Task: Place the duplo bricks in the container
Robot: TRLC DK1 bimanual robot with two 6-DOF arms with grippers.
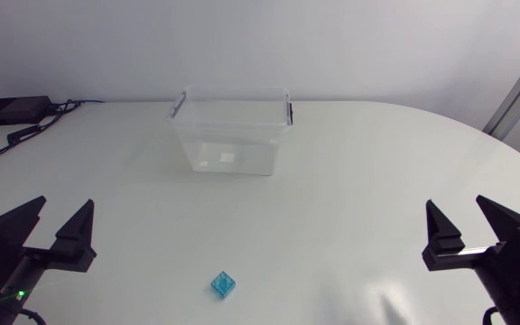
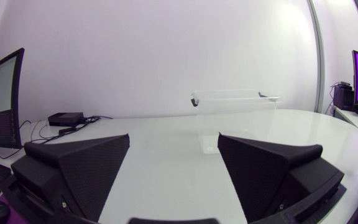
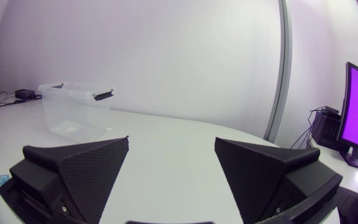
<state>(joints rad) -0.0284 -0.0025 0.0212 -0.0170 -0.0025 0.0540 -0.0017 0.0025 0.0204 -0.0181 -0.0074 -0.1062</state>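
Overhead view of a white table with rounded corners. A clear plastic container stands in the upper middle of the frame, just left of centre. It is upright and open at the top, with a dark latch at each end of its rim. The white tabletop shows through its walls.

A single small duplo brick, translucent light blue, lies on the table at the lower middle of the frame, turned cornerwise. It is well apart from the container and roughly in line below it. It lies between the two arms, nearer the left one, and touches neither.

The left gripper comes in at the lower left of the frame. Its two black wedge-shaped fingers are spread wide, released, with only bare table between them. The right gripper sits at the lower right of the frame, likewise spread apart and grasping nothing. Both point up the frame, towards the far side of the table.

In the left wrist view the container stands ahead of the parted fingers, a little towards the right-hand finger. In the right wrist view it stands ahead and well off beyond the left-hand finger.

A small black box with cables sits at the upper left edge of the table, far from the container
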